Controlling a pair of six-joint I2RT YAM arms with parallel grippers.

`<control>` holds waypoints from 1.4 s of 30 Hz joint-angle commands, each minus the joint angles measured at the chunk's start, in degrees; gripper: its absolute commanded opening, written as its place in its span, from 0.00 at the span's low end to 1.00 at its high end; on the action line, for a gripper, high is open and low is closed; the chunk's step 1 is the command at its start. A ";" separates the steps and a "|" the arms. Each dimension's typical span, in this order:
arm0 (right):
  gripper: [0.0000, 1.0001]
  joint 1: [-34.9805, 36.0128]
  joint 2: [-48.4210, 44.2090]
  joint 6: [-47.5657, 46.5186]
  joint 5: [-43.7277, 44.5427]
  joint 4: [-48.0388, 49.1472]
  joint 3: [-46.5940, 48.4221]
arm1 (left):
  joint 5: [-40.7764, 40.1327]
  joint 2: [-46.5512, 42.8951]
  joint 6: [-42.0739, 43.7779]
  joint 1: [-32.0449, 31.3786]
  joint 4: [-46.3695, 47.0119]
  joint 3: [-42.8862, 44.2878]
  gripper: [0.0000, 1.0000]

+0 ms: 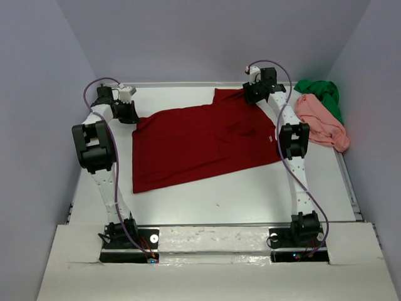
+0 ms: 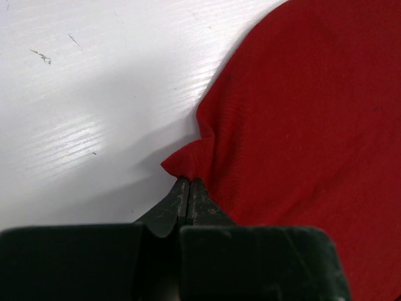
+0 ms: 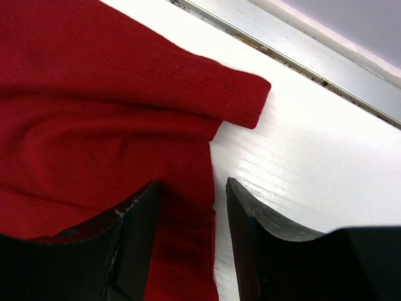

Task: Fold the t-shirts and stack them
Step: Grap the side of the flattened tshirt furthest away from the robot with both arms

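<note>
Top external view: left gripper (image 1: 127,113) is placed at the far-left corner of the dark red t-shirt (image 1: 207,141). The shirt is spread flat and skewed across the middle of the table (image 1: 219,204). In the left wrist view the jaws are seen pressed together on a small pucker of the shirt's edge, so that corner is judged secured for a lift or drag.

Right gripper (image 3: 191,188) is set at the shirt's far-right corner, beside a sleeve. Its jaws are held apart, with the cloth edge between them: one finger over cloth, the other over bare table. No grasp is made there yet. A matching pinch is judged to be intended, so that both far corners can be carried toward the near edge for a fold.

Salmon pink t-shirt (image 1: 322,122) and bright green t-shirt (image 1: 321,93) are left crumpled at the far right, against the table's right edge and well apart from the grippers. The green one lies on the far side and touches the pink. Both are judged queued, unfolded.

Not resolved:
- The left pinch is blocked in the top view by the wrist body, and the depth of bite is cut off in the wrist view.
- Whether the right fingertips touch the cloth or the table cannot be told.
- Which part of the shirt the left corner is cannot be told.
- Part of the green shirt is hidden by its own folds.
</note>
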 commanded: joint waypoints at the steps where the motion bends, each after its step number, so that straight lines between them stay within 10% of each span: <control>1: 0.50 0.48 0.38 -1.27 0.57 1.78 0.39 | 1.25 -3.41 1.22 -0.19 -1.14 0.52 0.00; 20: 0.00 1.54 1.08 -4.87 1.97 1.25 1.80 | 1.60 -3.06 1.92 -0.19 -1.67 0.52 0.00; 42: 0.00 2.07 -14.12 -10.50 8.13 5.73 -12.70 | -3.94 -11.58 3.24 -0.19 0.80 2.63 0.00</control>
